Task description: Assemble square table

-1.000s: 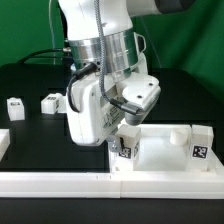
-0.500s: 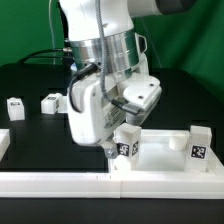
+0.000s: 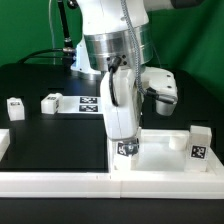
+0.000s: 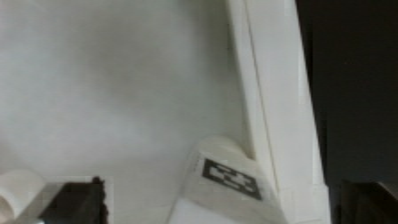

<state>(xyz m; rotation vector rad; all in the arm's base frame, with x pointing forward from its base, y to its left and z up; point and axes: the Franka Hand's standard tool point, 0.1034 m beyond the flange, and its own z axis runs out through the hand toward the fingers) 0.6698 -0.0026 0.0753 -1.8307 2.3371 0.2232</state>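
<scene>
The white tray-like tabletop [image 3: 165, 152] lies at the exterior view's right, against the front rail, with a tagged leg standing at its right corner. A short white tagged leg [image 3: 126, 150] stands upright at the tabletop's corner on the exterior view's left. My gripper [image 3: 124, 140] hangs straight above this leg, open, its fingers apart from it. In the wrist view the leg [image 4: 228, 178] sits beside the raised rim [image 4: 270, 100], between my dark fingertips [image 4: 71, 200], and the gripper [image 4: 228, 206] holds nothing. Two more legs [image 3: 14, 108] [image 3: 50, 101] lie on the black table.
The marker board [image 3: 90, 103] lies flat behind the arm. A long white border rail [image 3: 55, 181] runs along the front edge and another short piece [image 3: 3, 145] sits at the exterior view's left. A green backdrop stands behind.
The gripper opened and let go of the leg, which stands at the tabletop's corner. The hand turned and rose slightly, uncovering the marker board behind it.
</scene>
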